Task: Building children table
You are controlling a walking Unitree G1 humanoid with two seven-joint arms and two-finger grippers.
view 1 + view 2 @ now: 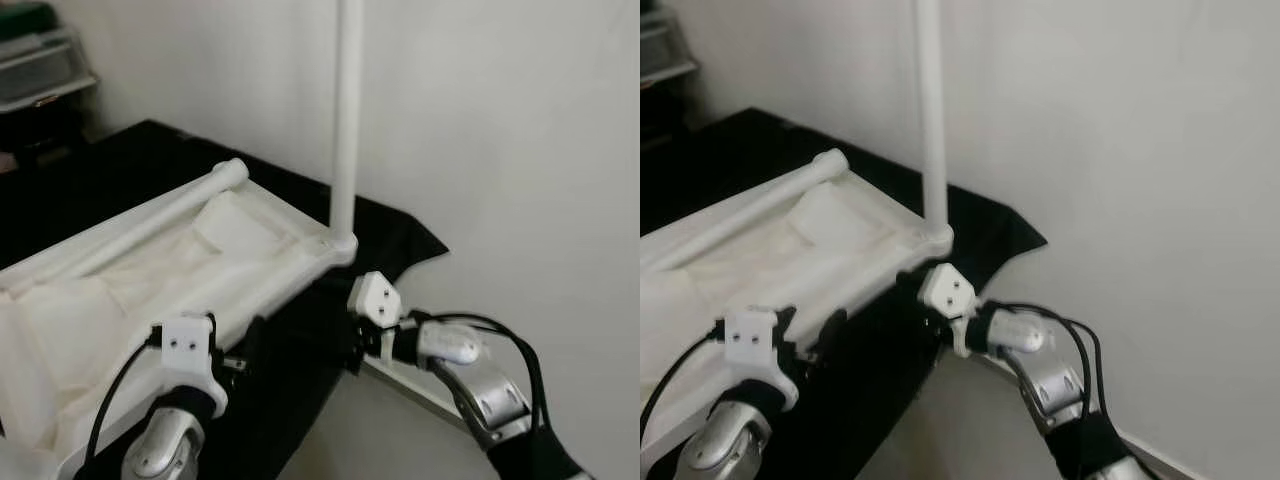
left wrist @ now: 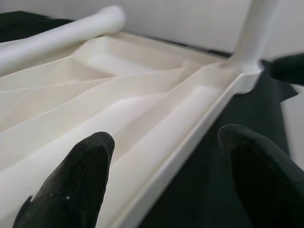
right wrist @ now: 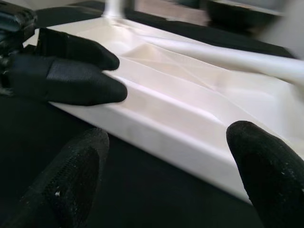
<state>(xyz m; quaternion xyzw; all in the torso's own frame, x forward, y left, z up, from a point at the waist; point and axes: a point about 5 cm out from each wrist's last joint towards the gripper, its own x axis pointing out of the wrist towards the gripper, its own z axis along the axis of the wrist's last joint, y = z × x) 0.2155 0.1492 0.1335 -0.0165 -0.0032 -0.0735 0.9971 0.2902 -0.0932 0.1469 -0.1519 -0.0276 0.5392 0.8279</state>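
White plastic tabletop (image 1: 150, 280) lies upside down on a black cloth (image 1: 300, 370), underside w/ moulded ribs facing up. One white leg (image 1: 345, 120) stands upright, plugged into the far corner of the tabletop nearest the wall (image 1: 520, 150). A 2nd leg (image 1: 150, 215) lies flat along the far edge, one end at the far corner. L gripper (image 2: 164, 178) sits at the near long edge of the tabletop, fingers spread apart, holding nothing; in L wrist view one finger (image 2: 76, 183) is over the ribbed underside, the other over the black cloth, w/ the rim running between them. R gripper (image 3: 171, 180) also spread wide, nothing held; in R wrist view it looks across the tabletop's side edge, w/ the L gripper's black fingers visible further along that rim, over its edge; contact can't be told. In the eye views the R gripper is hard to make out against the dark cloth, just below the corner w/ the upright leg. R arm (image 1: 480, 390) reaches in from the wall side, cable looped over it. Shelf w/ bins (image 1: 40, 60) at back left, blurred.
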